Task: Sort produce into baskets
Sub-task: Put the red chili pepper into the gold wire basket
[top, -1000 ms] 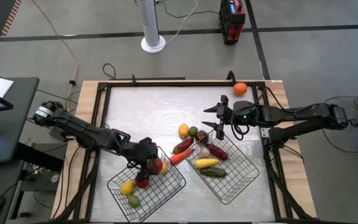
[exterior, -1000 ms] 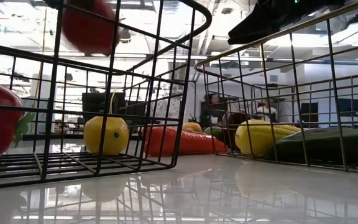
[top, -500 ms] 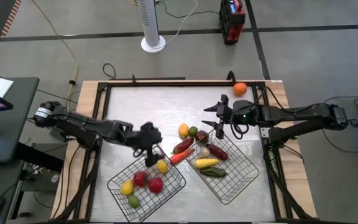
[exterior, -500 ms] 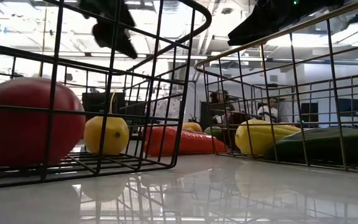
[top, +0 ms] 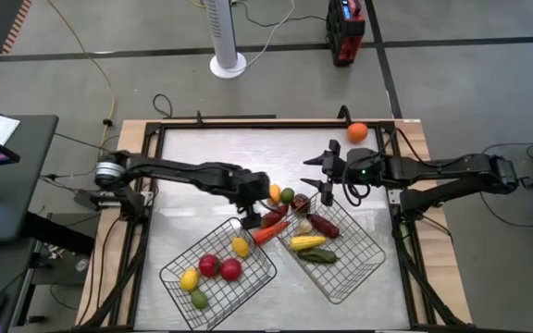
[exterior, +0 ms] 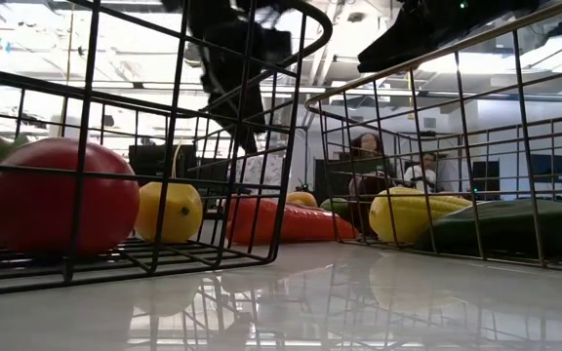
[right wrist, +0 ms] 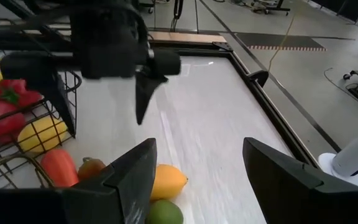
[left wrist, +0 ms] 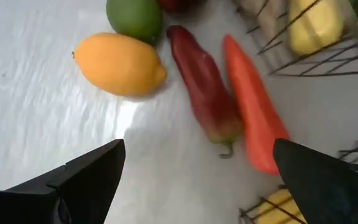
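**A:** Looking down on the table, we'd judge the sorting well along. The left basket (top: 218, 270) holds two red round pieces (top: 220, 268), a yellow piece by its upper edge (top: 241, 246), another yellow one (top: 190, 278) and a green one (top: 198, 299) at its lower corner.

**B:** And the right basket (top: 352, 262)? We make out a yellow corn (top: 307, 242), a green cucumber (top: 318, 256) and a dark red piece (top: 323, 225); anything under the right arm we cannot tell.

**A:** What's left lies between the two baskets: a yellow lemon (left wrist: 119, 64), a green lime (left wrist: 135, 17), a long dark red pepper (left wrist: 205, 93) and a carrot (left wrist: 252, 114), the last two side by side. An orange (top: 357, 132) sits well apart at the far right corner.

**B:** The hands?

**A:** Our left gripper (top: 251, 205) hangs over those loose pieces, fingers spread wide, holding nothing. The right gripper (top: 326, 178) waits above the right basket's far edge, fingers apart with nothing between them.

**B:** So about five pieces remain, we reckon.
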Controlling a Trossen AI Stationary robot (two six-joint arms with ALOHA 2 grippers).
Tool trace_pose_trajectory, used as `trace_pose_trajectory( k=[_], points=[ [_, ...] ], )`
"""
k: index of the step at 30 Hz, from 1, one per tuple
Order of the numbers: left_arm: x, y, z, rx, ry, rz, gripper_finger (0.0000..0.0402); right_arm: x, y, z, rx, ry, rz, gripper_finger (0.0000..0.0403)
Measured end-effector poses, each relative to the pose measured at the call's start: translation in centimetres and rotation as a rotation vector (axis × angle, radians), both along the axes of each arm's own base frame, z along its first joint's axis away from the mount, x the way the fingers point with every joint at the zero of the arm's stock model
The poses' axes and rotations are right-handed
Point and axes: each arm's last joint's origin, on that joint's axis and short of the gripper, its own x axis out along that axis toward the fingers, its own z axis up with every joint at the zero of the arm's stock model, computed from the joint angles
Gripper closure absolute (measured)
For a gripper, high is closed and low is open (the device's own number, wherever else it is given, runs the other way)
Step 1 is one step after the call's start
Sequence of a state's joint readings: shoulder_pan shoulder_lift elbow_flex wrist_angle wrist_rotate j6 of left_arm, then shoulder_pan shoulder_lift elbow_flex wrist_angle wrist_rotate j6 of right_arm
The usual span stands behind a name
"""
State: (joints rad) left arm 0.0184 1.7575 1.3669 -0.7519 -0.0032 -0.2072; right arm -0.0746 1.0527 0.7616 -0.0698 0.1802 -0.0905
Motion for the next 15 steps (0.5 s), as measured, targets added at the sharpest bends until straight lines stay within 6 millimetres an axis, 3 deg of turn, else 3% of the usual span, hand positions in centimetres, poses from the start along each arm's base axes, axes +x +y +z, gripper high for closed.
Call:
trace_pose_trajectory(
  k=[8,15],
  points=[
    [2.9,1.4,-2.0,-0.014,0.070,-0.028,0.0003,-0.1,0.0,-0.2,-0.016,0.025,0.006,0.0135],
    [4.1,1.8,-5.5,-0.108,0.130,-0.044,0.0003,-0.1,0.0,-0.3,-0.040,0.040,0.016,0.0135]
  ],
)
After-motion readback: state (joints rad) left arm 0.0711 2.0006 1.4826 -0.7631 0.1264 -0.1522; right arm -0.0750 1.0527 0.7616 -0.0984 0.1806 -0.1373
